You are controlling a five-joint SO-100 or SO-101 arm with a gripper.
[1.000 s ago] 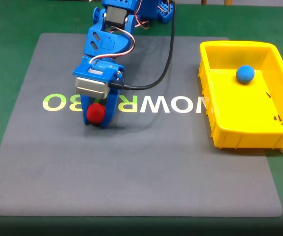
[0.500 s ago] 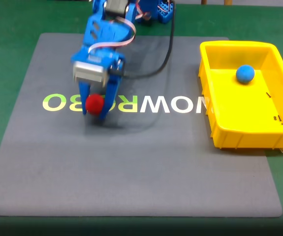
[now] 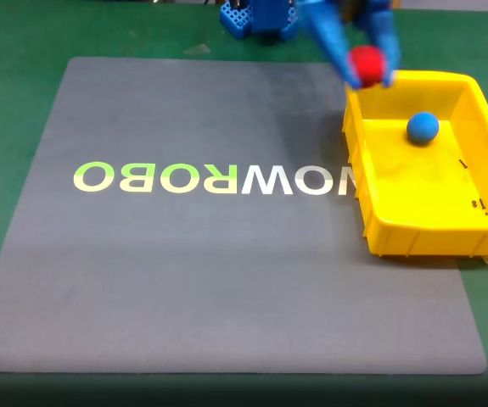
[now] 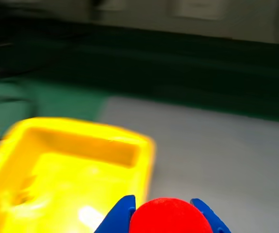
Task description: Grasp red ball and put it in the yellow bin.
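— What has the blue end effector [image 3: 368, 75] got?
— Its two fingers pinch the small matte red ball [image 3: 367, 62], raised above the far-left corner of the bright yellow rectangular plastic bin [image 3: 413, 233].
— And inside?
— A small blue ball [image 3: 423, 127], near the bin's far wall.

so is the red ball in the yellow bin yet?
Out. The red ball sits clamped in the tool, at the yellow bin far rim.

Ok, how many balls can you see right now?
2. The red ball is clamped in the gripper over the yellow bin's far left corner; the blue ball lies inside it.
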